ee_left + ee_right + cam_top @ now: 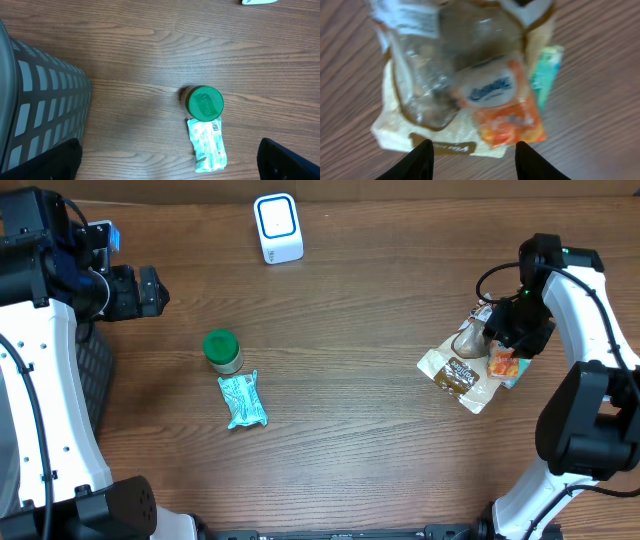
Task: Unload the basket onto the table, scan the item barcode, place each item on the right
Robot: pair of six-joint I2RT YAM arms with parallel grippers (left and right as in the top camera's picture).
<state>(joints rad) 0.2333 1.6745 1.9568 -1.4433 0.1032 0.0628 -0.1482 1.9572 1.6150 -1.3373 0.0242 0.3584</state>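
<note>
The white barcode scanner [278, 227] with a blue-ringed face stands at the table's back edge. On the right lies a pile: a beige pouch [455, 370] [435, 75] with a clear window, an orange packet [505, 365] [507, 110] on it, and a teal packet [547, 75] under that. My right gripper [510, 330] [477, 160] hovers over this pile, open, fingers apart with nothing between them. My left gripper [150, 290] [170, 165] is wide open at the far left, above bare wood. A green-lidded jar [222, 350] [204, 103] and a mint wrapper [243, 400] [207, 145] lie left of centre.
A grey mesh basket [95, 370] [45, 100] stands at the left table edge under the left arm. Bare wooden tabletop [350, 360] lies between the jar and the pile.
</note>
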